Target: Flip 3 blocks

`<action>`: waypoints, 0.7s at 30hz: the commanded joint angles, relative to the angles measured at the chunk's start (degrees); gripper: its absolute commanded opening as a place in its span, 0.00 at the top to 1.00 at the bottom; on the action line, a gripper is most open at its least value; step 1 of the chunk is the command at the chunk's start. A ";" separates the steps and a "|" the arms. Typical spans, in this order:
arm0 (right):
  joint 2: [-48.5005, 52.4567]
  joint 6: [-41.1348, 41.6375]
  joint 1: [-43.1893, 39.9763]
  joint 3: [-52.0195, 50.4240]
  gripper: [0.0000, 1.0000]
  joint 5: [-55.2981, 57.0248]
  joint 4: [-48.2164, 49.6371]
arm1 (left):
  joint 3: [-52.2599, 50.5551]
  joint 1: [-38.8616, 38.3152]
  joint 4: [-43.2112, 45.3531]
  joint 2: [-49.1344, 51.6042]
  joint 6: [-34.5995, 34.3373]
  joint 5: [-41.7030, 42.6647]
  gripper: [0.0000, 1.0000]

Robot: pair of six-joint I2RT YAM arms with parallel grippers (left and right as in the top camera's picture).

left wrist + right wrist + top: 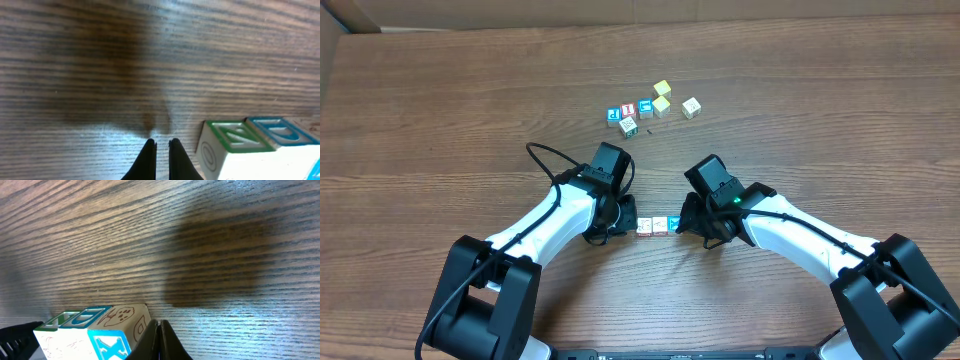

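Note:
Three small alphabet blocks stand in a tight row at the table's front centre: the left block [645, 228], the middle block [659, 225] and the right block [674, 223]. My left gripper [626, 222] sits just left of the row, shut and empty. In the left wrist view the left gripper [161, 145] rests beside the green-framed block [230, 137], with a blue-framed block [272, 130] behind it. My right gripper [688, 226] is at the row's right end. The right wrist view shows the right gripper [159, 325] shut, against the side of the blue X block [111, 345].
At the back of the table lies a loose cluster of cubes: a blue one [614, 116], a red one [629, 109], another blue [645, 107], a cream one [628, 125], two yellow ones [662, 89] and a further cream cube [691, 107].

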 commanded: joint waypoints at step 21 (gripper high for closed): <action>0.46 0.28 0.28 -0.31 0.96 -4.22 2.93 | -0.48 -0.26 2.12 0.37 -0.74 3.65 0.96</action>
